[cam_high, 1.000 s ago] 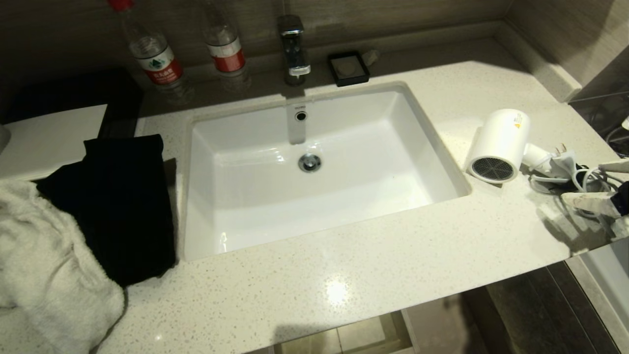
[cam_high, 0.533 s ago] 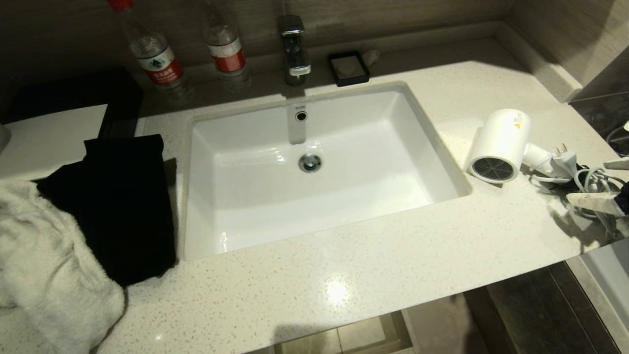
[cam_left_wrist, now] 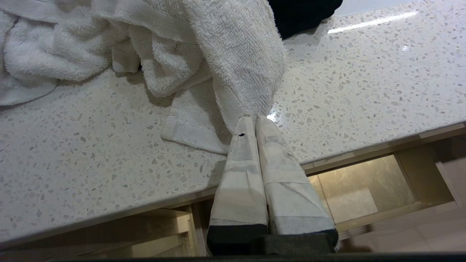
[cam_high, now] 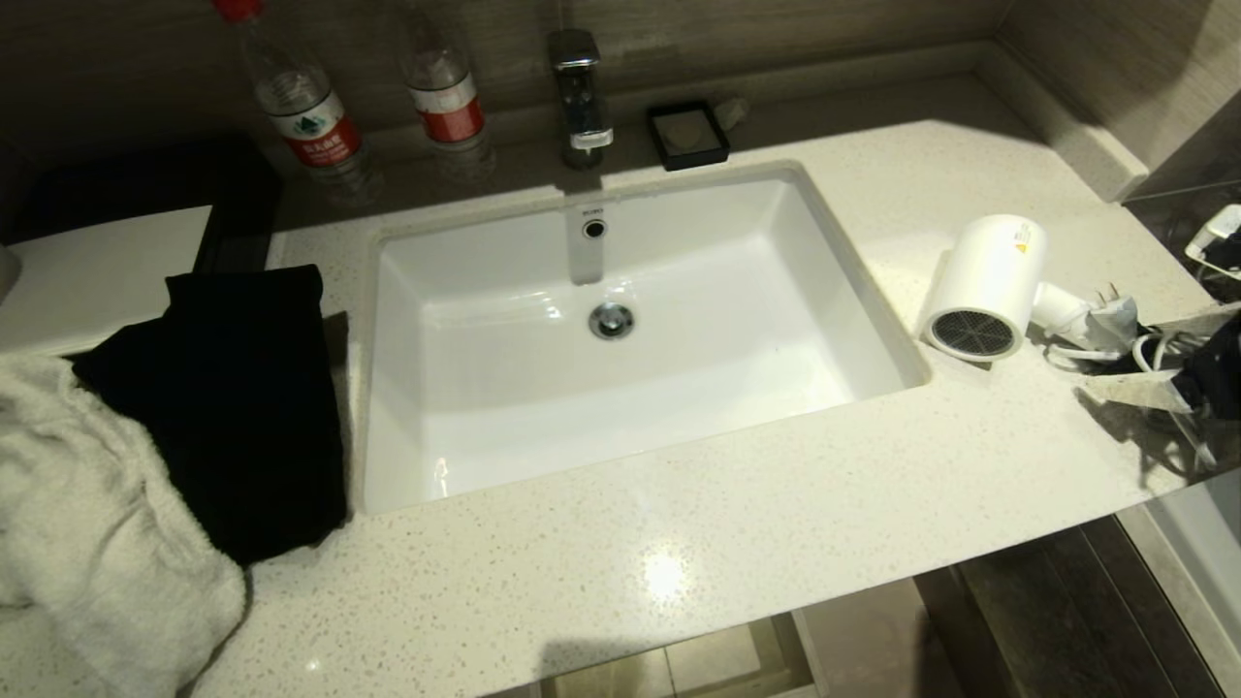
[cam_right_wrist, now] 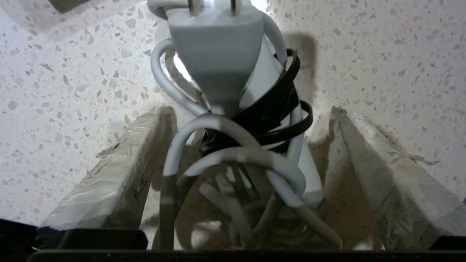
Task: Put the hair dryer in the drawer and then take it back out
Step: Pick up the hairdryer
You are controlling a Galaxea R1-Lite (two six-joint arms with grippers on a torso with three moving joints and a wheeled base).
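Hair dryer (cam_high: 984,286) lies on counter (cam_high: 737,543) right of sink (cam_high: 873,320), barrel axis toward robot. Right gripper (cam_right_wrist: 247,145) nearer, fingers spread wide, straddling handle and coiled cord (cam_right_wrist: 218,160). Left gripper (cam_left_wrist: 253,122) fingers together, far side.

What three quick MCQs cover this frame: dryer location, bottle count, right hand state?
1. The hair dryer lies:
A. in the sink
B. on the counter, right of the sink
C. on the towel

2. Bottles behind the sink:
A. one
B. two
C. four

3. The right hand is:
A. open around the cord and handle
C. shut on the barrel
B. shut on the plug

Key: B, it rests on the counter; B, two red-labelled bottles stand by the faucet; A, its fingers stand apart beside the coiled cord.
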